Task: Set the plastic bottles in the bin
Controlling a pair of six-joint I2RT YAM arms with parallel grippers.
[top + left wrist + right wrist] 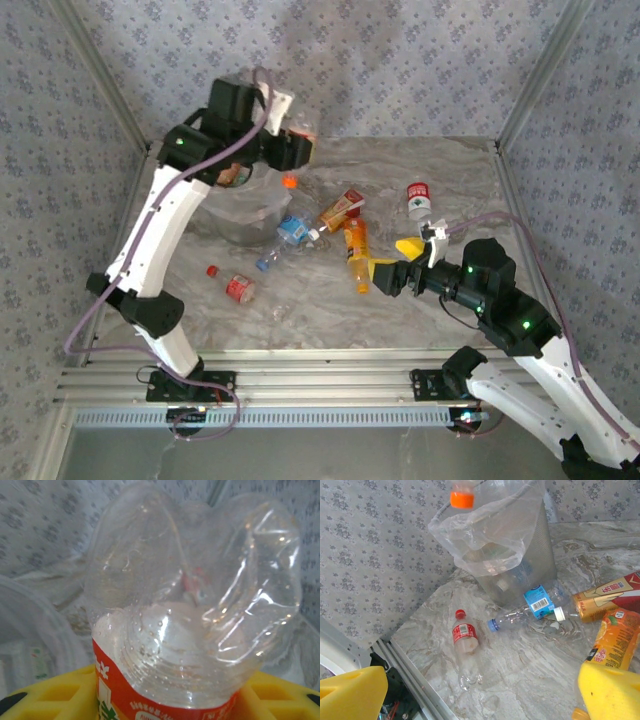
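1. The plastic bottles: one of them, a crushed clear bottle point(195, 605) with a red label, is pinched between the yellow pads point(50, 695) of the left gripper point(298, 150). It is held high, close to the bin point(250, 212). An orange cap point(462, 499), which I take to be its own, hangs above the liner bag point(485, 540).
2. I judge the step in hand to be the drop.
   - In the top view the bottle seems nearer the far rim than the centre of the mouth, so it would be better to bring it more over the middle before letting go.
   - The liner stands up loosely on one side and could push such a light bottle outside.
   - The jaws should part fully, because crushed plastic may cling to the pads.
3. The right gripper point(395, 258) has its jaws spread with nothing between them. It is well above the table point(450, 170), just beside the orange juice bottle point(356, 250).
4. The count:
   - One bottle is in the gripper.
   - Five are surely on the table: the juice bottle, a red-and-gold bottle point(343, 207), a clear bottle with a blue label point(538, 600), a red-labelled bottle point(465, 637), and a white bottle point(418, 197) well apart on the right.
   - A white cap point(560, 613) with crushed clear plastic may be a sixth.
   - Some shapes show through the bin wall, but I cannot count them.
   - There is one bin.
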